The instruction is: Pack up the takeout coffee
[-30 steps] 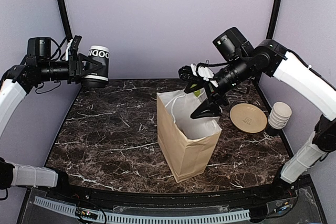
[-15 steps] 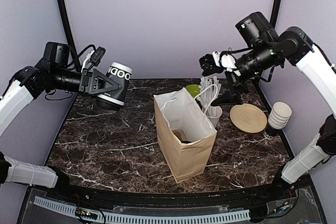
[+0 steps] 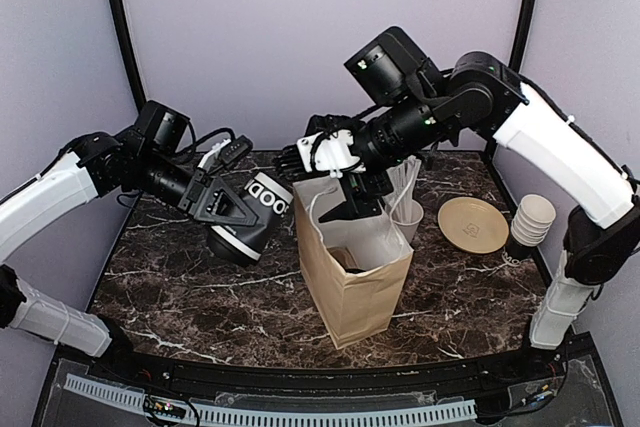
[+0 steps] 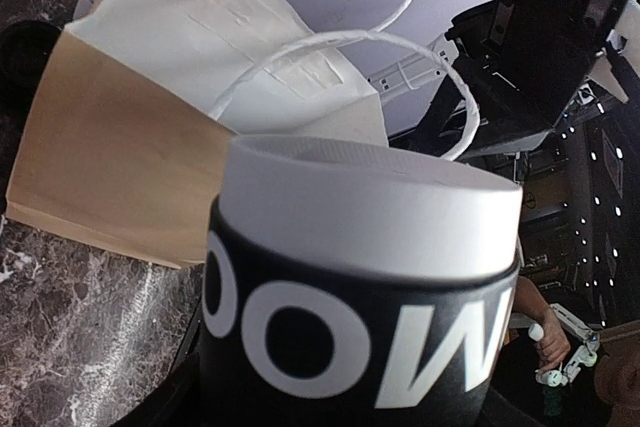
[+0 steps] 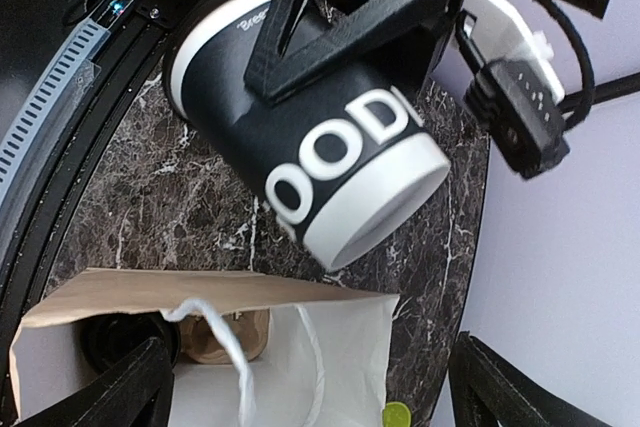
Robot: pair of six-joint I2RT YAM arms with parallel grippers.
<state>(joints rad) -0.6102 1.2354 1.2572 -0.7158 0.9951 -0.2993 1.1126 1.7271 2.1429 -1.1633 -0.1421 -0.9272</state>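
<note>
The takeout coffee (image 3: 264,209) is a black cup with big white letters and white end bands. It lies tilted on its side in the air, just left of the brown paper bag (image 3: 355,297). My left gripper (image 3: 232,219) is shut on it; in the left wrist view the cup (image 4: 360,277) fills the frame before the bag's mouth (image 4: 110,167). My right gripper (image 3: 360,202) hangs open over the bag's opening. In its wrist view the gripper (image 5: 310,387) has nothing between its fingers, with the cup (image 5: 320,147) beyond. Inside the bag (image 5: 330,347) sit a brown cardboard carrier (image 5: 225,342) and something dark and round (image 5: 110,342).
A tan plate (image 3: 472,224) lies at the right, with a stack of white cups (image 3: 530,219) by the table's right edge. A clear cup of white straws (image 3: 405,209) stands right behind the bag. A small green thing (image 5: 396,415) lies past the bag's far corner.
My left arm has carried the cup down and right, from high at the far left to beside the bag. My right arm has swung left to hang over the bag's mouth.
</note>
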